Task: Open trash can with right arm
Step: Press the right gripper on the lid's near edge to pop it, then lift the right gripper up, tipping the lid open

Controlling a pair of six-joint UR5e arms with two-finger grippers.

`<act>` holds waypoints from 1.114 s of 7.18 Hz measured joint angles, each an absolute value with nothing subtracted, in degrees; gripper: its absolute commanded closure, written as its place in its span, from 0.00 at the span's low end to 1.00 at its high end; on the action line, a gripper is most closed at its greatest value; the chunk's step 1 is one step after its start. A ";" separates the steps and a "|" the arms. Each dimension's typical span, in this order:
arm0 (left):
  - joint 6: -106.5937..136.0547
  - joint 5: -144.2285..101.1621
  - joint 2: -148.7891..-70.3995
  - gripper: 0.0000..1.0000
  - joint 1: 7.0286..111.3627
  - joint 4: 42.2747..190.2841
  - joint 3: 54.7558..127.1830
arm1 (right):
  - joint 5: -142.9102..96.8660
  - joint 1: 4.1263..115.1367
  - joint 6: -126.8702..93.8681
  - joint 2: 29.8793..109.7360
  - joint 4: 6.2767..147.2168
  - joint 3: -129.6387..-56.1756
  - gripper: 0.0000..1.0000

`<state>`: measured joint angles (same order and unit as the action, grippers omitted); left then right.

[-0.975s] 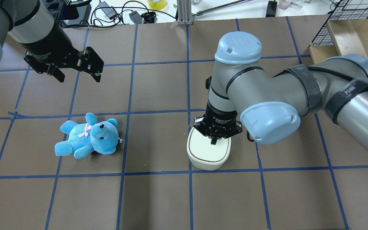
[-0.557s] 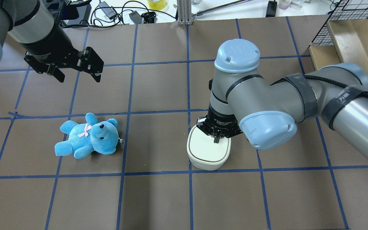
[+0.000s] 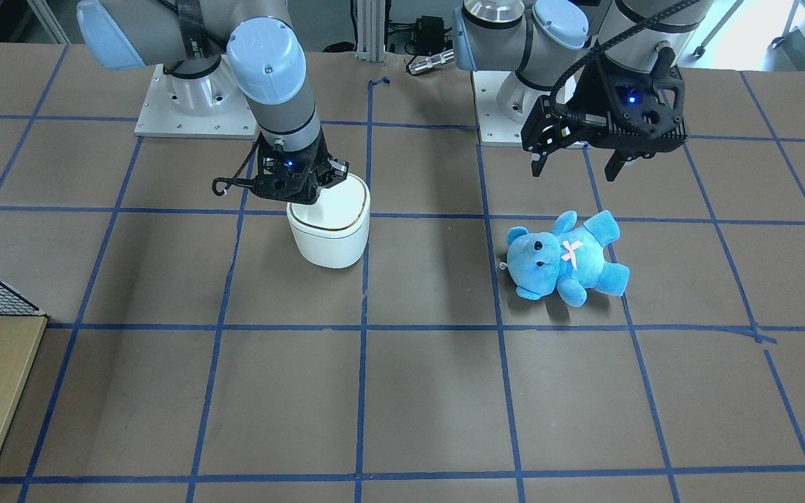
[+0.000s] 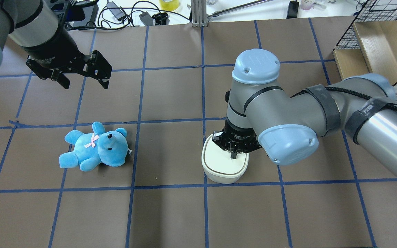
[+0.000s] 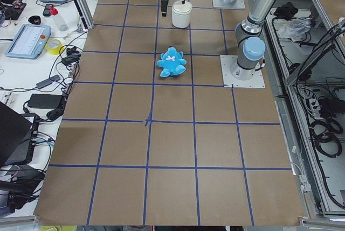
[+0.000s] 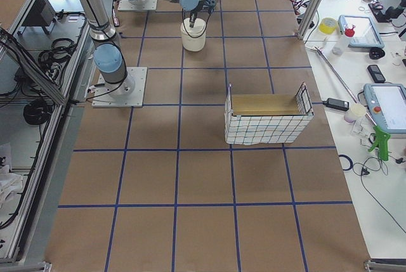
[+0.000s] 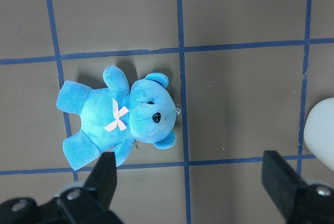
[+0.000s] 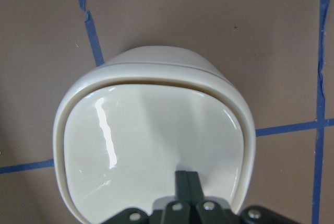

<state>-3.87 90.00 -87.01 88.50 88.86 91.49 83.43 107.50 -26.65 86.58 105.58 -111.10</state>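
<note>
The white trash can (image 4: 224, 165) stands right of the table's middle, and also shows in the front view (image 3: 329, 234). Its lid (image 8: 156, 140) lies down inside the rim, with a thin dark gap along its far edge. My right gripper (image 4: 233, 155) points straight down, shut, with its fingertips (image 8: 187, 181) together and touching the lid near one edge. It grips nothing. A thin cable loop (image 3: 224, 185) hangs off its side. My left gripper (image 4: 85, 83) is open and empty, hovering at the far left above the table.
A blue teddy bear (image 4: 95, 147) lies on its back at the left, below and in front of the left gripper (image 7: 193, 182). A wire basket with a wooden board (image 4: 377, 41) stands at the far right corner. Cables and clutter lie beyond the far edge.
My right arm has shifted slightly and its shut fingertips have slid a little toward the robot's side of the lid. The left arm, teddy and trash can stay put.
</note>
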 measured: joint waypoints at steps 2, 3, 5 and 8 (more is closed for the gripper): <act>-3.87 90.00 -87.01 0.00 88.51 88.86 91.49 | 83.38 107.49 -26.82 86.15 106.34 -111.40 1.00; -3.87 90.00 -87.01 0.00 88.50 88.86 91.49 | 83.67 107.49 -27.11 86.22 105.94 -110.87 1.00; -3.87 90.00 -87.01 0.00 88.50 88.86 91.49 | 83.57 107.40 -27.56 86.76 98.94 -106.03 1.00; -3.87 90.00 -86.99 0.00 88.51 88.86 91.49 | 85.78 106.60 -25.61 86.62 88.65 -95.49 1.00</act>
<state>-3.87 90.00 -86.99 88.51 88.86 91.49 85.78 106.60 -25.61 86.62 88.65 -95.49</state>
